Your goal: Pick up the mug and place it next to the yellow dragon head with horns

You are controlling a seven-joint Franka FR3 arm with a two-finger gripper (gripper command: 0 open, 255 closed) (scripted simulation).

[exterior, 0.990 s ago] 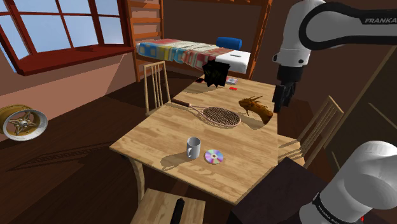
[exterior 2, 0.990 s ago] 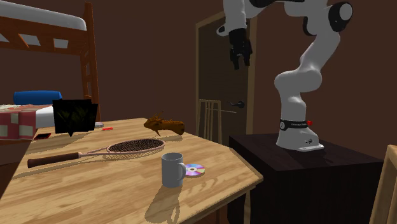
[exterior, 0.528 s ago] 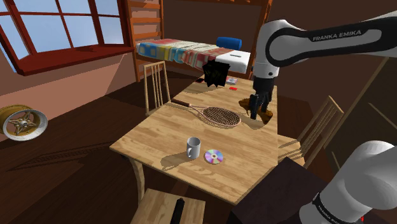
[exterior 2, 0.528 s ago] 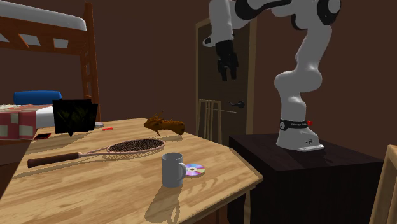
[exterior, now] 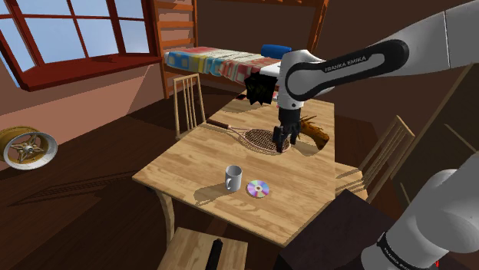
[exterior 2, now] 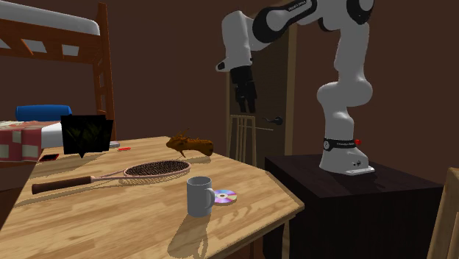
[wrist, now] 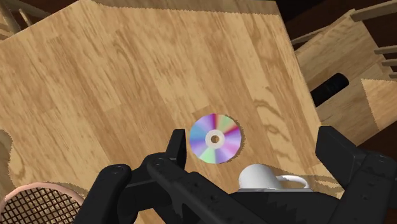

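Right now the claw (exterior: 281,144) hangs open and empty above the counter (exterior: 192,165). In the shoulder view it shows in front of the racket (exterior: 265,139) head, just short of the brown dragon head (exterior: 313,132). The mug (exterior: 233,178) stands upright toward the counter's near side, well apart from the claw, with the disc (exterior: 258,189) just beside it. In the second exterior view the claw (exterior 2: 246,107) is high above the counter (exterior 2: 110,213), and the mug (exterior 2: 199,196) has its handle turned toward the disc (exterior 2: 224,196). In the wrist view the fingers (wrist: 337,153) stand wide apart. The mug (wrist: 264,177) sits low between them, partly hidden by the claw's body, next to the disc (wrist: 215,138).

Nothing is grasped yet, so the approach is the step in hand, and it carries risks. If the claw comes down off centre, a finger could strike the rim and tip the mug, or push it onto the disc. How the handle lines up with the fingers is hard to judge from the wrist view, so a finger may land on it. The spot beside the dragon head (exterior 2: 190,145) looks tight. The racket (exterior 2: 147,171) lies just beside it and the counter's edge is near, so a low carry could clip the racket or shove the head off.
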